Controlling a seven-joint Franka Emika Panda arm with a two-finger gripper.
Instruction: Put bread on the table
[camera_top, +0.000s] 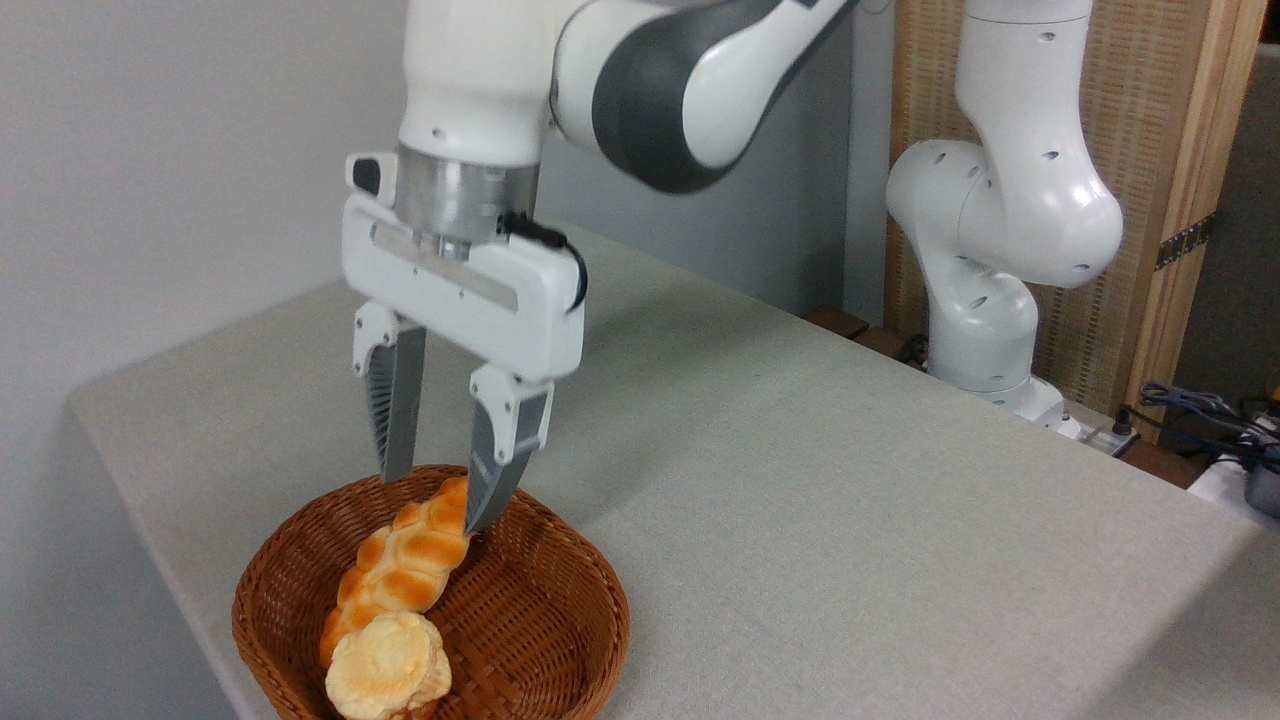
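Bread (385, 668), small round pale bun w/ bumpy top, sits in wicker basket (560, 640) at its near-left edge, resting against the lower end of a longer braided loaf (410, 555). Not yet gripped or lifted. Basket stands on tabletop (850, 500) near its front-left corner; rest of grey fabric surface in view carries nothing else. Claw (438, 505) hangs over the basket's far rim, fingers spread w/ nothing between them, tips a little above rim level; right finger tip overlaps the upper end of the braided loaf in this view, contact or not cannot be told. Bun lies nearer the camera than the claw, apart from it. Assessment: approach phase, grasp not started. Risks: claw is lined up over the braided loaf, not the bun, so a straight descent would likely pinch the wrong item; finger tips close to rim could catch the wicker and shift or tip the basket; bun leaning on loaf may roll if loaf is nudged.
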